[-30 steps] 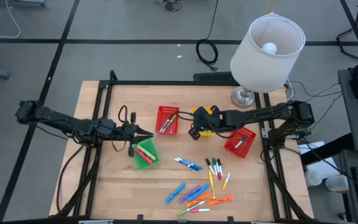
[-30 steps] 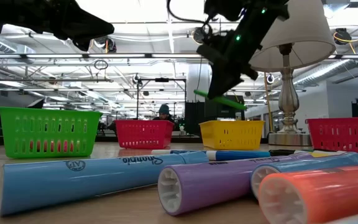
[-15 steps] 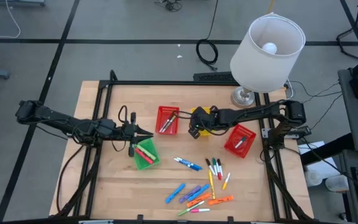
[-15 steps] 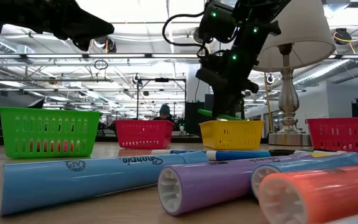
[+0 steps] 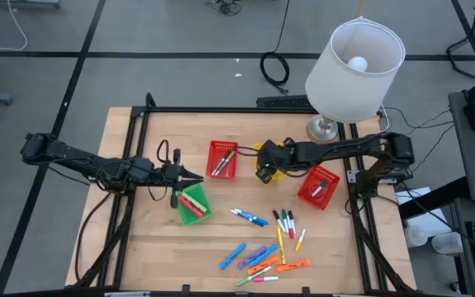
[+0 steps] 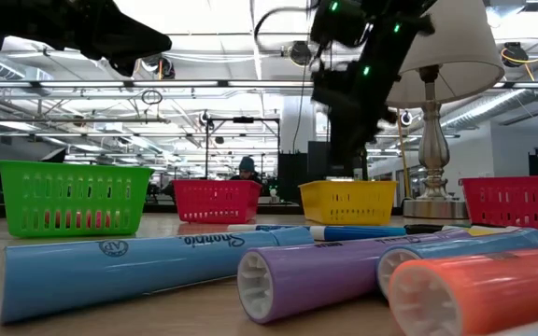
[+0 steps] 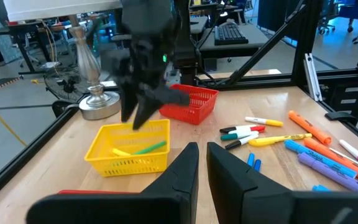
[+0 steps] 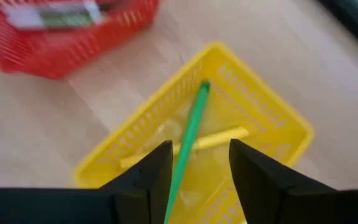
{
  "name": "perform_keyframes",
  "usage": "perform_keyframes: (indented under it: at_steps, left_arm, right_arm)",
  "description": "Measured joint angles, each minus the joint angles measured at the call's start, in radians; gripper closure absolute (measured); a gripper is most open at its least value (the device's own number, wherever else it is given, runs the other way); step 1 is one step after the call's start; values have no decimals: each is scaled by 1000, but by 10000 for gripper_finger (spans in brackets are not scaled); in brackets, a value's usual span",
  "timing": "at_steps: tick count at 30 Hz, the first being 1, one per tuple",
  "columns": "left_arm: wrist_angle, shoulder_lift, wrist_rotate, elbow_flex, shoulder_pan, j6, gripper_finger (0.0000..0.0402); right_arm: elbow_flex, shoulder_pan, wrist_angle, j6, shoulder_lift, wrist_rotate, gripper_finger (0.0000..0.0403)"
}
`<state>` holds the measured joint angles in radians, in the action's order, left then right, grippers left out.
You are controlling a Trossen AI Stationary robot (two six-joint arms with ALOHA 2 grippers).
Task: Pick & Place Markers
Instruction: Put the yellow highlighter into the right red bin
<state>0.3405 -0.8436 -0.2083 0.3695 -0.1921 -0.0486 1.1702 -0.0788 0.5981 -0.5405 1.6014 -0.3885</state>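
Note:
My right gripper (image 8: 194,165) hangs open above the yellow basket (image 8: 253,106), fingers slanting down, touching nothing. A green marker (image 8: 188,134) lies inside that basket across a yellow marker (image 8: 219,138); both also show in the left wrist view, the green marker (image 7: 148,148) on the basket floor. Several more markers (image 5: 266,243) lie loose on the table's near half. My left gripper (image 5: 198,176) stays shut over the green basket (image 5: 193,203), holding nothing.
A red basket (image 5: 223,159) with markers stands left of the yellow one, another red basket (image 5: 318,186) to its right. A lamp (image 5: 355,62) stands at the far right corner. Bare wood lies along the table's near left.
My right gripper has lowered the green marker to the yellow basket, then opened and let go. The marker has dropped into the basket and lies there. The gripper has moved slightly toward the table's right edge.

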Motion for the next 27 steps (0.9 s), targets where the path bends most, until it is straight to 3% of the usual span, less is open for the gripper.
perform_keyframes:
  at_steps: [7, 14, 19, 27]
  left_arm:
    - [0, 0, 0, 0, 0, 0, 360]
    - [0, 0, 0, 0, 0, 0, 360]
    - [0, 0, 0, 0, 0, 8, 360]
    - [-16, 0, 0, 0, 0, 10, 360]
  right_arm:
    - [0, 106, -2, 174, -310, 11, 275]
    - [1, 375, 23, 174, -632, -202, 331]
    - [-24, 636, 85, 154, -712, -396, 395]
    - [-254, 912, -188, 290, -756, -582, 401]
